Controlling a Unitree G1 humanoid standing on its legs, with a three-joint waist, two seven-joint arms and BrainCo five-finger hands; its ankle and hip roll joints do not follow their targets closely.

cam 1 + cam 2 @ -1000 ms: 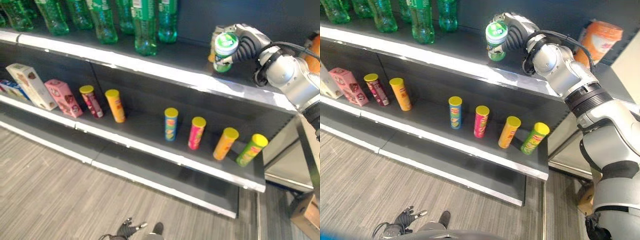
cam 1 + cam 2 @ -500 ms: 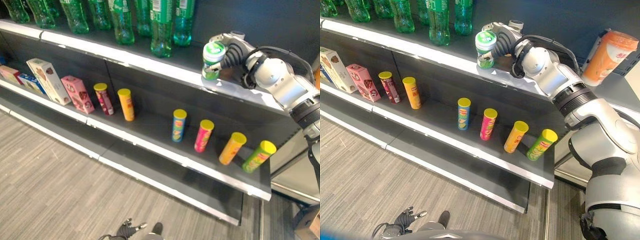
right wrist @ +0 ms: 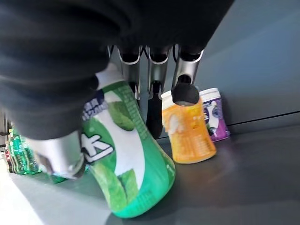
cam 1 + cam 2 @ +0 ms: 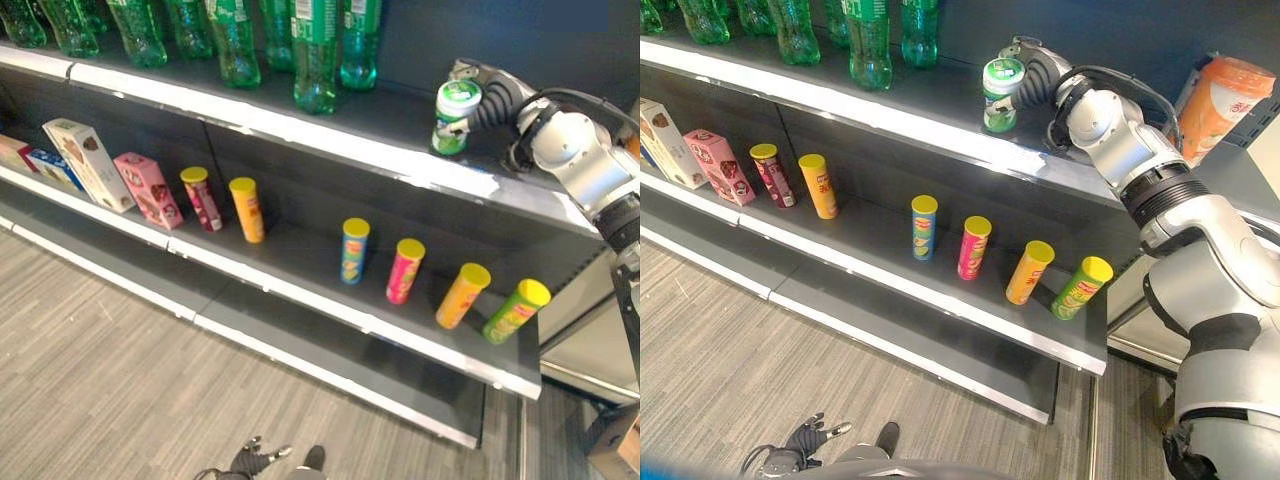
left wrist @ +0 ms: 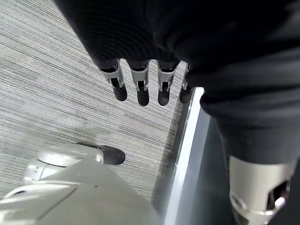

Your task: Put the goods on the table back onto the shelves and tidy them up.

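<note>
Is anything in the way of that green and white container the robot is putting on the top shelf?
Nothing visible. The right hand holds the green container low over bare top shelf. An orange container and a purple one stand behind it, apart.

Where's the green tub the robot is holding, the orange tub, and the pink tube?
green tub (image 3: 126, 159), right wrist view, its side label
orange tub (image 3: 186, 131), right wrist view, its front
pink tube (image 4: 405, 272), left eye view, its body

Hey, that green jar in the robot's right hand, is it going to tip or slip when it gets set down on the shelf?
The green jar looks about upright in the right hand, so it should stand on release. Its glossy wrap probably slips easily. Its rounded body would likely roll toward the orange jar if it fell.
</note>
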